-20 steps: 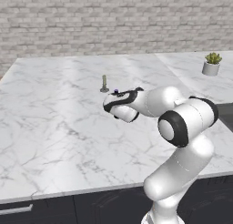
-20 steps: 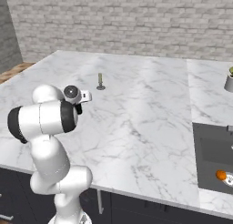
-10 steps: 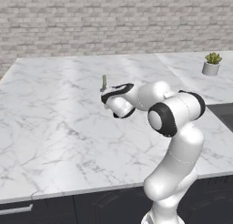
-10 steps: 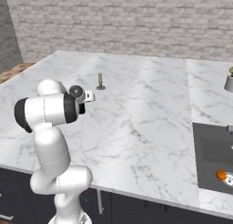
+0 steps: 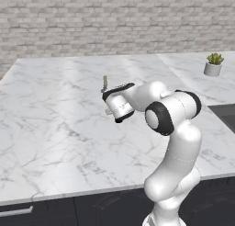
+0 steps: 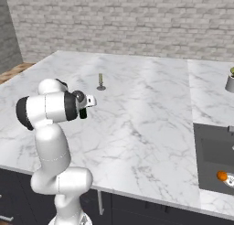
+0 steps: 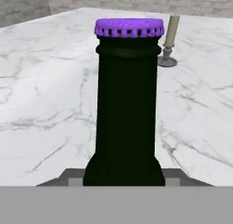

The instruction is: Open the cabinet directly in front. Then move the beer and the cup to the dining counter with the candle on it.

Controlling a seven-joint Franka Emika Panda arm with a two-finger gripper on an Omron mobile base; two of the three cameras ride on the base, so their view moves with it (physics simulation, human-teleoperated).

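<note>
Gripping the beer (image 7: 127,104), the jaws hang above the dining counter (image 5: 55,110) near the candle (image 6: 100,81).

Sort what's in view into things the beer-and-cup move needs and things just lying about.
Needed:
- dark green beer bottle with purple cap, in front of the hand camera
- white grey-veined marble dining counter
- thin grey-green candle on round grey base
- two-finger gripper

Lying about:
- potted green plant in white pot
- small orange object in the dark sink

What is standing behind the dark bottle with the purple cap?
Behind the beer bottle the candle stands on the marble dining counter, partly hidden by the bottle. The counter directly behind the bottle is bare.
</note>
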